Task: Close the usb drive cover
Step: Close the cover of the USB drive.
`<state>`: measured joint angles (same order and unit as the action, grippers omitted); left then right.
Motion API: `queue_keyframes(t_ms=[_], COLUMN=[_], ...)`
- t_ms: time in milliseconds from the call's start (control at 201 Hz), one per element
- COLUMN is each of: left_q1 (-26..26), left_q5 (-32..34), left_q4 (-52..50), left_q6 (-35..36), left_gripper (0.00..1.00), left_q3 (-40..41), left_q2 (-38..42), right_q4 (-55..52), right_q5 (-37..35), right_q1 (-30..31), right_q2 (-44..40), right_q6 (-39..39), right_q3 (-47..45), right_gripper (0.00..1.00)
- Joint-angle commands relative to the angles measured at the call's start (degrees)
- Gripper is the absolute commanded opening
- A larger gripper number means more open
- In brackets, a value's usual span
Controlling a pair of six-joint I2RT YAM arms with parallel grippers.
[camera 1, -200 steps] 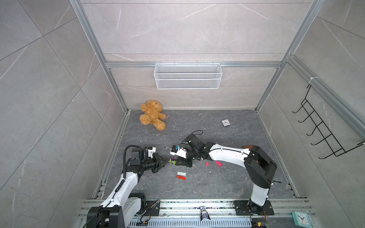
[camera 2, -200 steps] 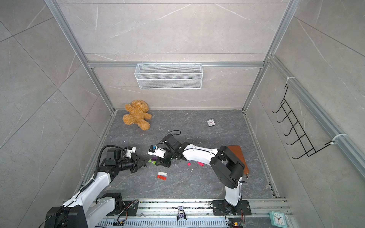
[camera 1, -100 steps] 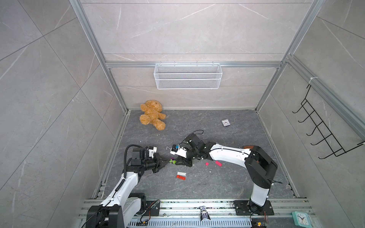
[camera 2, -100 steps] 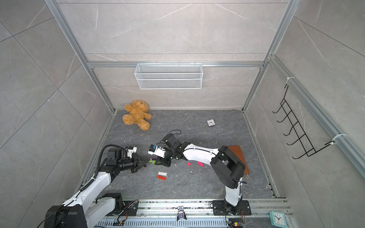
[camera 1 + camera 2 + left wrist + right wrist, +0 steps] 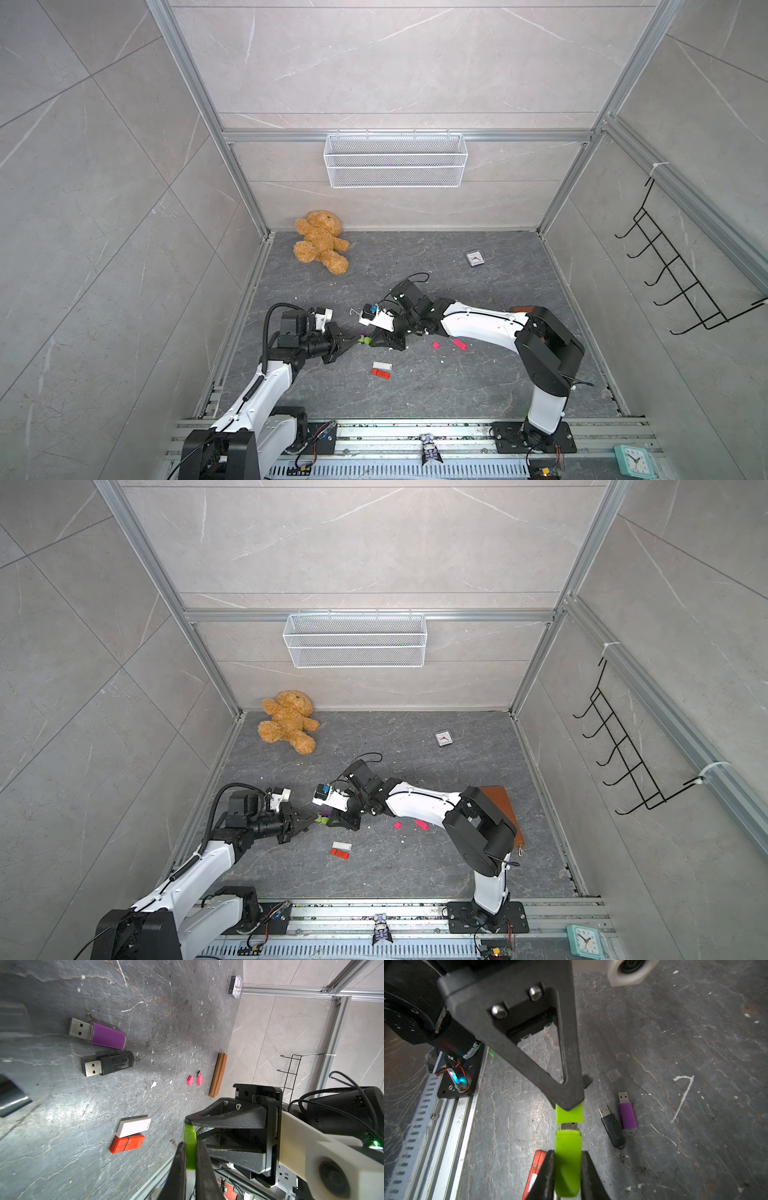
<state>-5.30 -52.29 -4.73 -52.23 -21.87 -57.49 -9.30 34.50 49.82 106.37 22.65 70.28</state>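
A lime-green usb drive is held well above the floor between the two arms, a green spot in both top views [image 5: 365, 340] [image 5: 321, 818]. My right gripper [image 5: 567, 1153] is shut on the drive's body [image 5: 568, 1167]. My left gripper [image 5: 190, 1144] is shut on the green cover [image 5: 569, 1114]. Cover and body are in line, end to end. A short strip of the metal plug [image 5: 569, 1126] shows in the gap between them. In the left wrist view the green piece [image 5: 190, 1136] is seen edge-on, reaching up to the right gripper's fingertip.
A purple drive [image 5: 108, 1035] and a black drive [image 5: 110, 1064] lie uncapped on the floor, with a white drive [image 5: 134, 1127] and a red drive [image 5: 127, 1144] nearer the rail. Pink pieces [image 5: 190, 1080], a brown wallet [image 5: 218, 1075], a small clock [image 5: 235, 985] and a teddy bear [image 5: 320, 241] lie farther off.
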Motion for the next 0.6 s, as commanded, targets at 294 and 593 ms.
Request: queue_keyframes(t_ms=[294,593], left_q1=[-2.79,-5.03], left_q5=[-0.72,0.03], left_q4=[1.54,3.91], left_q6=[0.9,0.22], left_gripper=[0.0,0.0], left_q3=[-1.5,-1.86], left_q2=[-0.95,-3.29], right_q4=[0.17,1.39], right_q5=[7.22,8.82], right_q1=[0.37,0.36], right_q2=[-1.75,-2.0], right_q6=[7.59,4.98], right_q3=[4.96,5.38], right_gripper=[0.13,0.13])
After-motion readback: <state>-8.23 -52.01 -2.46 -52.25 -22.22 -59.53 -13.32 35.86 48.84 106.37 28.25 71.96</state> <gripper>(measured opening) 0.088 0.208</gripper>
